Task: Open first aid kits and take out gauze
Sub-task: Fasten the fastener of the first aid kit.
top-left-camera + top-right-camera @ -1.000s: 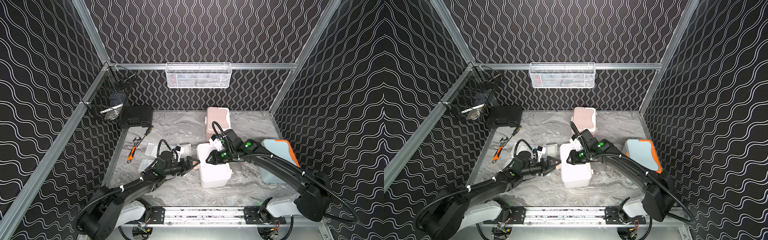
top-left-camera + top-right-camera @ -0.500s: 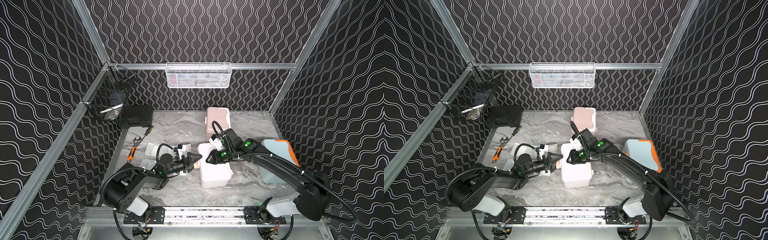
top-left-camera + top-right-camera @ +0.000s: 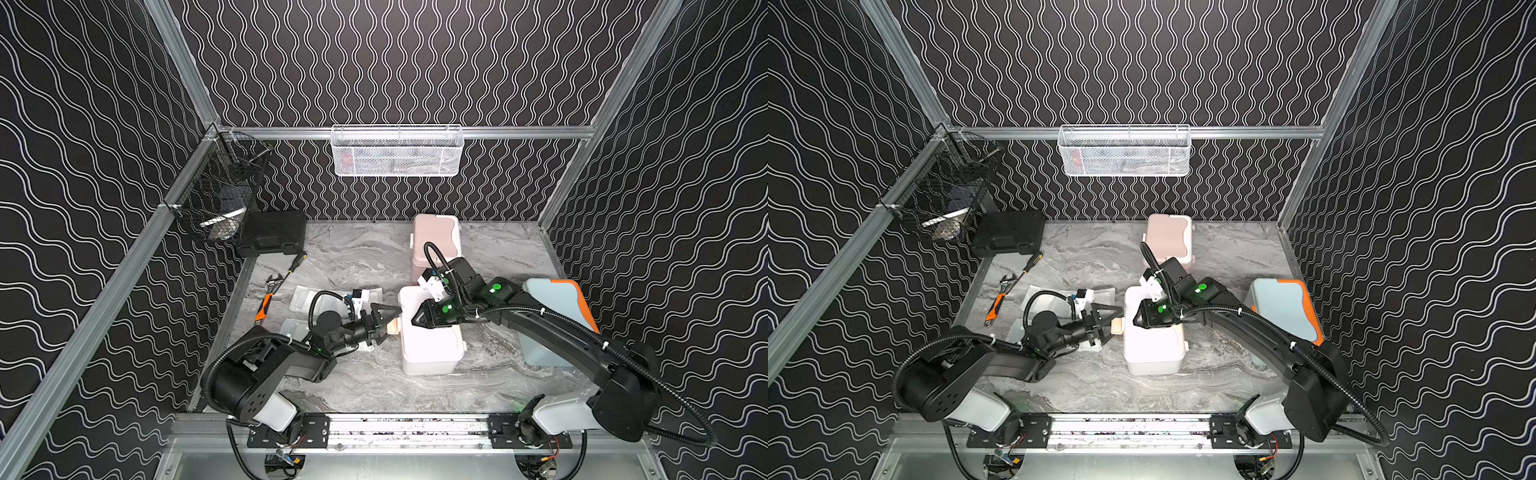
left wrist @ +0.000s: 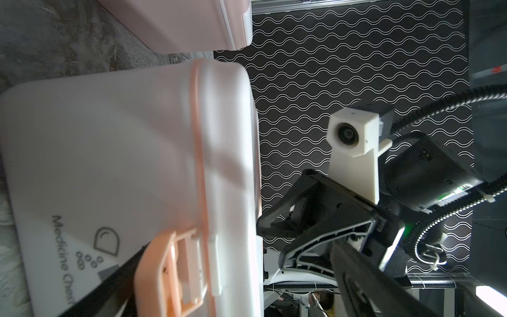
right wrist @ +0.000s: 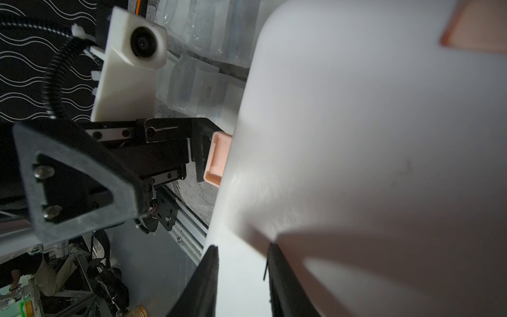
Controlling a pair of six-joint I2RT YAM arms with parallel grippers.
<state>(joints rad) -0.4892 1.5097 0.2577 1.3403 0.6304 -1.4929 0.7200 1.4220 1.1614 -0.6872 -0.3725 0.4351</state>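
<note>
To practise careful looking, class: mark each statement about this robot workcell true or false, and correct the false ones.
1. The white kit has its lid closed. True.
2. The left gripper is shut on a gauze packet. False: its jaws stand open at the white kit's peach latch.
3. The pink kit stands behind the white kit, nearer the back wall. True.
4. The blue kit lies on the left arm's side. False: it lies on the right arm's side.
5. Gauze packets lie on the table near the left arm. True.
6. The black case is open. False: it is closed, in the back corner.
</note>
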